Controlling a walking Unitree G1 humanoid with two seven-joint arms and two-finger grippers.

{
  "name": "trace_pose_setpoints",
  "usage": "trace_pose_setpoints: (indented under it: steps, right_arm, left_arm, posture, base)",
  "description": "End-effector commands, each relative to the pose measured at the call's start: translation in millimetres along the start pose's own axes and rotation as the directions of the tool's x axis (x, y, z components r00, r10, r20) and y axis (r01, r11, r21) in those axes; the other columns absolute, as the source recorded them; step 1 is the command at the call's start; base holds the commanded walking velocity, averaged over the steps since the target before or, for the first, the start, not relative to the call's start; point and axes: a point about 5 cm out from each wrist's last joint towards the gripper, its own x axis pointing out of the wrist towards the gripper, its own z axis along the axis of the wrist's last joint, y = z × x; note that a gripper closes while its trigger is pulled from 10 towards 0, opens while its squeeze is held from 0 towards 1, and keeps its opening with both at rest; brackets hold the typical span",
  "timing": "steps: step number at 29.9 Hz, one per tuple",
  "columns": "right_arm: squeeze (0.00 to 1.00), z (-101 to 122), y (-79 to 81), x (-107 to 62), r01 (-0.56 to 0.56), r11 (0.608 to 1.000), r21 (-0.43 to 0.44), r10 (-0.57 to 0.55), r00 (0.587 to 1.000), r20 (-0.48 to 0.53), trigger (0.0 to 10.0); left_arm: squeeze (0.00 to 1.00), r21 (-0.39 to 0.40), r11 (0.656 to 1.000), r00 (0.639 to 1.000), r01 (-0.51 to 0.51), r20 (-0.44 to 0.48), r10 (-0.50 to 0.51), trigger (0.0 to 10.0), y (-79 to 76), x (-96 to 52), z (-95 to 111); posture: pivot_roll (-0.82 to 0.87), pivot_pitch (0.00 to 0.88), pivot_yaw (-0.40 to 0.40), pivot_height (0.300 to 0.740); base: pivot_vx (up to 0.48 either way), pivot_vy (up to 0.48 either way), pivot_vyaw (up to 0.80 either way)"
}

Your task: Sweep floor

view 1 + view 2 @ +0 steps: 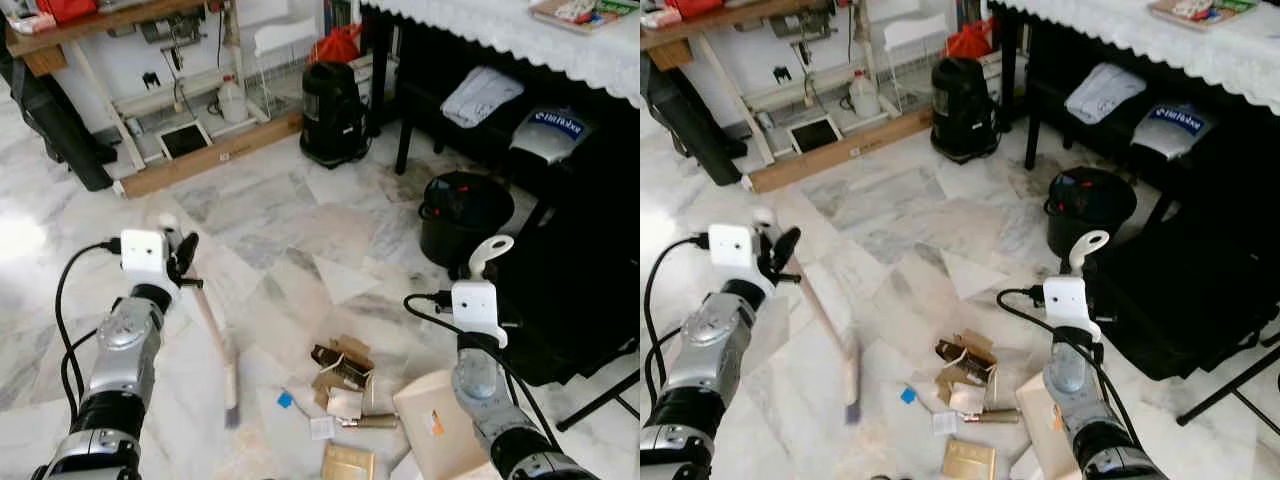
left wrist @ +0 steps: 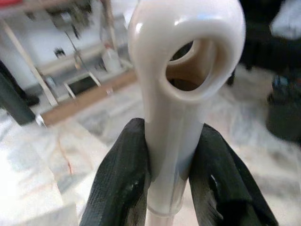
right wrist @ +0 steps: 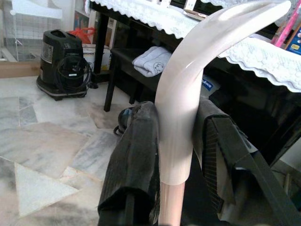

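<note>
The broom (image 1: 214,340) slants across the marble floor (image 1: 300,215) on the robot's left side, its cream handle running down from the left gripper (image 1: 180,255) to a blurred head resting on the tiles just left of the litter. In the left wrist view the two black fingers (image 2: 122,183) are clamped on either side of the handle, just below its looped end. The dustpan (image 1: 440,425) sits on the floor in front of the robot's right side, a beige tray lying just right of the litter, with its long cream handle rising to a curved top. The right gripper (image 1: 1072,300) grasps that handle; the right wrist view shows the fingers (image 3: 136,160) pressed against both sides of it.

Between broom head and dustpan lies a heap of rubbish (image 1: 340,375): torn brown cardboard, white paper scraps, a small blue bit and a flat tan square nearest the robot.

Further out, a black bucket (image 1: 465,215) stands just beyond the dustpan handle, beside a dark table (image 1: 500,35) with a white lace cloth. Folded cloths and a bag lie on the shelf beneath it. A black vacuum cleaner (image 1: 333,112) stands near the table leg. At the far left are a wooden workbench (image 1: 100,25) and a long wooden plank (image 1: 215,150) on the floor.
</note>
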Motion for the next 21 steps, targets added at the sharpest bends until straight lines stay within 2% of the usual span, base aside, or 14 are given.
trace_pose_setpoints:
  steps: [1,3,7,8,11,17,21]
  right_arm:
    - [0.0,-11.4,-0.9,-9.9,-0.013,1.0,-0.017,0.012,0.999,-0.039,10.0]
    - [0.0,-12.4,-1.5,-10.8,-0.013,1.0,-0.013,0.012,0.999,-0.043,10.0]
    - [0.0,-15.0,-1.2,-13.8,-0.019,1.0,-0.012,0.018,0.998,-0.052,10.0]
    - [0.0,-15.0,-1.2,-13.8,-0.019,1.0,-0.012,0.018,0.998,-0.052,10.0]
    - [0.0,-16.1,-0.4,-15.0,-0.025,1.0,-0.011,0.024,0.998,-0.057,10.0]
    - [0.0,-15.2,2.0,-12.9,-0.035,0.999,-0.002,0.034,0.997,-0.07,10.0]
    - [0.0,-13.6,4.9,-11.4,-0.045,0.999,0.01,0.046,0.996,-0.077,10.0]
  left_arm:
    - [0.0,-0.06,0.997,0.999,0.046,-0.02,-0.047,10.0,-13.4,-1.6,-8.4]
    - [0.0,-0.104,0.993,0.998,0.057,-0.024,-0.06,10.0,-19.9,-3.4,-12.5]
    - [0.0,-0.242,0.967,0.996,0.077,-0.021,-0.085,10.0,-36.8,-7.1,-21.9]
    - [0.0,-0.242,0.967,0.996,0.077,-0.021,-0.085,10.0,-36.8,-7.1,-21.9]
    - [0.0,-0.331,0.939,0.993,0.098,-0.031,-0.115,10.0,-46.4,-6.8,-26.2]
    - [0.0,-0.393,0.903,0.978,0.173,-0.037,-0.203,10.0,-55.6,-8.0,-23.3]
    - [0.0,-0.402,0.884,0.959,0.239,-0.046,-0.28,10.0,-61.7,-10.9,-21.0]
  posture:
    - [0.07,0.182,0.105,0.74]
    - [0.06,0.191,0.102,0.74]
    - [0.05,0.202,0.101,0.74]
    - [0.05,0.202,0.101,0.74]
    - [0.05,0.202,0.1,0.74]
    - [0.06,0.192,0.1,0.74]
    - [0.06,0.185,0.1,0.74]
  base:
    - [0.0,0.0,0.0]
    - [0.0,0.0,0.0]
    - [0.0,0.0,0.0]
    - [0.0,0.0,0.0]
    - [0.0,0.0,0.0]
    - [0.0,0.0,0.0]
    - [0.0,0.0,0.0]
